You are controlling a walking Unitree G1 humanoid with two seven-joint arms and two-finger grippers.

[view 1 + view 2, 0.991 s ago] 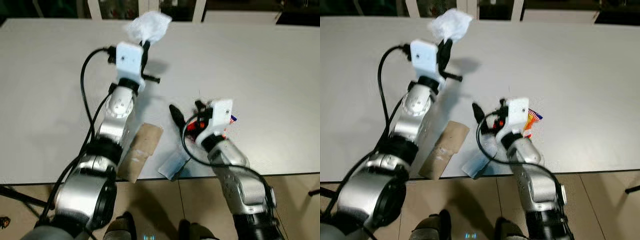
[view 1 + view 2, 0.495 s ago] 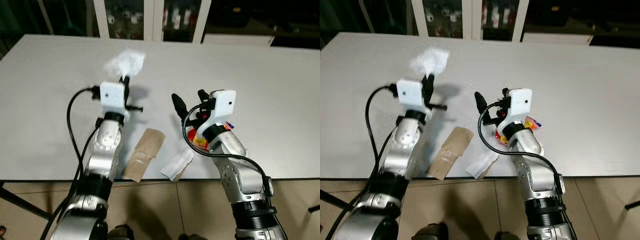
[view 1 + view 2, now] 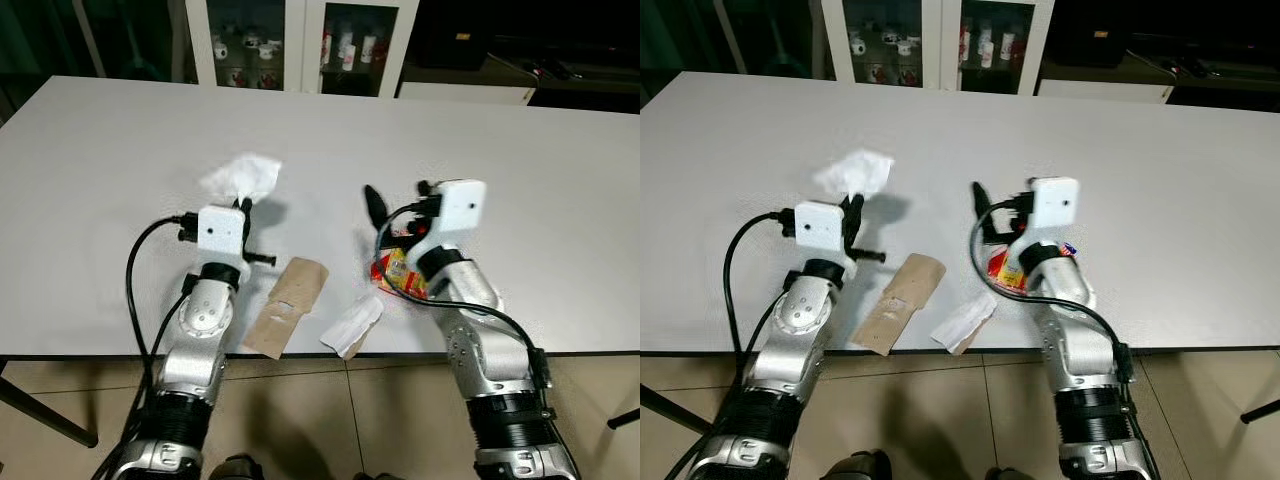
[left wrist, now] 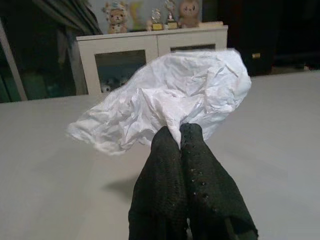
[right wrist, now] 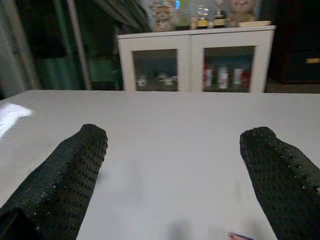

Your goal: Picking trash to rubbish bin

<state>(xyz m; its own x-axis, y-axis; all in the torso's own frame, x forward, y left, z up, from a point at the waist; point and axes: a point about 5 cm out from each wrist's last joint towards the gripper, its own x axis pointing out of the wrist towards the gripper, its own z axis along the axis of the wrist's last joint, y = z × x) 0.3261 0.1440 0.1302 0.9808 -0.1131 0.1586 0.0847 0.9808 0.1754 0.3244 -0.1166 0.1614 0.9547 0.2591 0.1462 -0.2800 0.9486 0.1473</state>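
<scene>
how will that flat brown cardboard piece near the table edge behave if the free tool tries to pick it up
The brown cardboard piece lies flat, so the open right tool would probably struggle to get under it. It looks thin and light, likely sliding if pushed. Its creases suggest it may bend.

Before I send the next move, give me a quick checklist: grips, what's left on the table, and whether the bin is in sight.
1. Left gripper shut on the white tissue: ok, pinched at the fingertips and held above the table.
2. Right gripper free for a pick: ok, fingers wide apart with nothing between them.
3. Snack wrapper within reach: ok, it lies right under the right arm.
4. Other trash remaining: not ok, a brown cardboard piece and a white paper scrap sit near the table's front edge.
5. Rubbish bin located: cannot tell.
</scene>
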